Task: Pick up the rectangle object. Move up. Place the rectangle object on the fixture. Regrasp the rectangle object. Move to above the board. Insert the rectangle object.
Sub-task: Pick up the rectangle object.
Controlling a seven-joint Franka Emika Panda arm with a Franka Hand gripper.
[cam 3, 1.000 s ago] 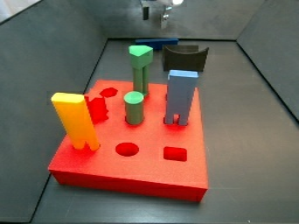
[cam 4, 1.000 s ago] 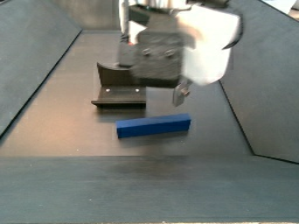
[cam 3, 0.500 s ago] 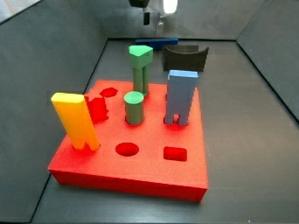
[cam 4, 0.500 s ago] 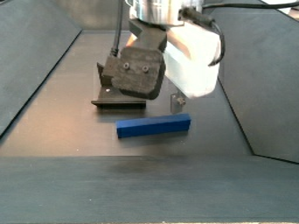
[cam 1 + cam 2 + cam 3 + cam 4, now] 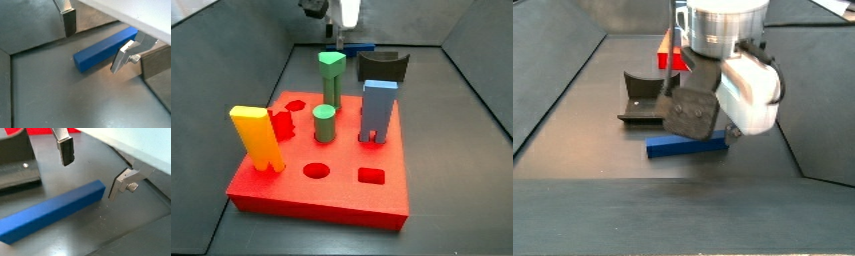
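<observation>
Pick-up | gripper (image 5: 93, 168) above rectangle object (image 5: 50, 212), jaws spread, empty | bar flat, long axis crossing the finger gap

Dark-blue rectangle object (image 5: 50, 210), red board (image 5: 318, 190), black fixture (image 5: 644, 95).

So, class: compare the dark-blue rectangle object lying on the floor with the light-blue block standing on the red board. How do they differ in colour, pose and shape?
The rectangle object is dark blue; the light-blue block is paler. The rectangle object lies flat on the grey floor, under the open gripper, while the light-blue block stands upright on the red board. The rectangle object is a plain slim bar; the light-blue block is wider and stands on two legs. Both are blue with straight edges.
</observation>
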